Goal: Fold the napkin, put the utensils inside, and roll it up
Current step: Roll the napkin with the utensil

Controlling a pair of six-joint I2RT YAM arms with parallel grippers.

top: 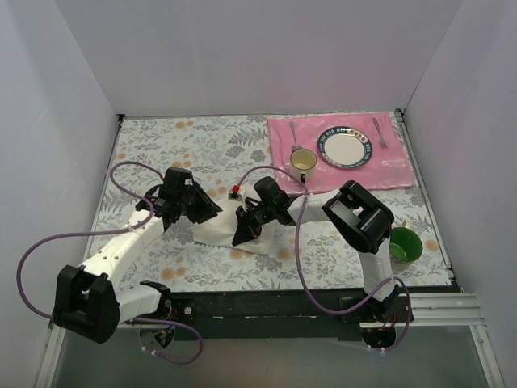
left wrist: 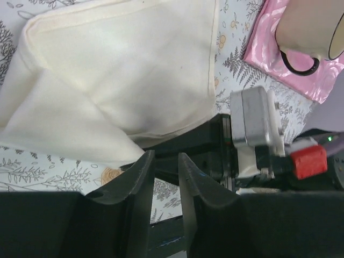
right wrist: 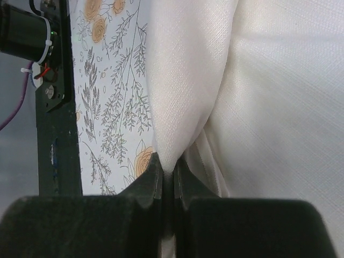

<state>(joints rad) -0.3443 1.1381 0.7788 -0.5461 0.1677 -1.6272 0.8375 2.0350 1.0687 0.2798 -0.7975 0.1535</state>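
The off-white napkin (top: pixel 218 235) lies bunched on the floral table between my two grippers. In the right wrist view a pinched fold of the napkin (right wrist: pixel 269 97) rises from my right gripper (right wrist: pixel 167 164), which is shut on it. The left wrist view shows the napkin (left wrist: pixel 123 70) folded over itself, hems showing. My left gripper (left wrist: pixel 165 156) sits just off its near edge, jaws narrowly apart with only the tablecloth between them. From above, the left gripper (top: pixel 212 212) is left of the cloth and the right gripper (top: pixel 242 231) is on it. The utensils are on the pink placemat.
A pink placemat (top: pixel 388 170) at the back right carries a plate (top: pixel 346 149), a cream mug (top: pixel 303 164), a spoon (top: pixel 295 133) and a fork (top: pixel 380 132). A green cup (top: pixel 404 244) stands beside the right arm. White walls enclose the table.
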